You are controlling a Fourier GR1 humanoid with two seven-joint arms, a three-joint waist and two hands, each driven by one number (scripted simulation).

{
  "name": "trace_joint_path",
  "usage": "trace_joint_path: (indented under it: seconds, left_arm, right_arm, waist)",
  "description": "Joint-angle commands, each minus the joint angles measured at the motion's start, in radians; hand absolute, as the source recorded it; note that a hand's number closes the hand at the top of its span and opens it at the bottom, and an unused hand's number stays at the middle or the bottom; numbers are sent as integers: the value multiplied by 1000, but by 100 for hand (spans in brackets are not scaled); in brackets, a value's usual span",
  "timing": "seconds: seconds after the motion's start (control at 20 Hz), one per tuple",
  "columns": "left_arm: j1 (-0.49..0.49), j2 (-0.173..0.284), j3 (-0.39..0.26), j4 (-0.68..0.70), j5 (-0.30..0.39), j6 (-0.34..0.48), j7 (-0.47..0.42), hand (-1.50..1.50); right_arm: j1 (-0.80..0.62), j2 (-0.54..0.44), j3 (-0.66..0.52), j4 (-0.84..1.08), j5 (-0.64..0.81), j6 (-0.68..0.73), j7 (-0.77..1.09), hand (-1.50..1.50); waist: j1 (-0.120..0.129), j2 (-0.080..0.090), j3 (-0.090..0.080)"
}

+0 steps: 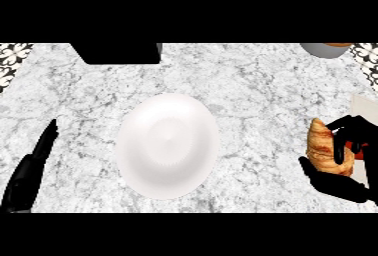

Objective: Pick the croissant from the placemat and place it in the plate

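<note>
The golden-brown, flaky croissant [325,150] sits at about three o'clock in our view, held by our black right hand [341,172] over the right edge of the grey-white marbled tabletop [258,90]. The pale placemat [365,107] shows only as a sliver behind it at the same edge, with a thin red strip under the hand. The fingers [353,131] curl over the pastry's top and the thumb comes up from below, so the hand is closed around it; we judge this a grasp meant to carry it, though we cannot tell whether it has left the mat. The round white ceramic plate [167,145] lies at the centre, well apart, toward nine o'clock from the croissant, bare and ready to receive it. Our left hand [29,167] rests at eight o'clock, fingers straight, touching nothing and clear of the path.
</note>
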Motion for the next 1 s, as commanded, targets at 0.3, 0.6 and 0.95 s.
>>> trace_joint_path:
  seconds: [0.3, 0.6, 0.95]
  left_arm:
    - [-48, -24, -7, 16, -33, 9, 17, 0]
    - [-11, -6, 16, -1, -5, -31, -11, 0]
    - [-23, 31, 44, -49, 14, -81, 61, 0]
  right_arm:
    - [-263, 126, 213, -118, -11, 194, 179, 150]
    - [-447, 330, 462, 24, 132, 133, 424, 150]
    - [-638, 335, 451, 304, -16, 56, 530, 150]
  waist:
    - [17, 5, 0]
    - [28, 5, 0]
    - [27, 5, 1]
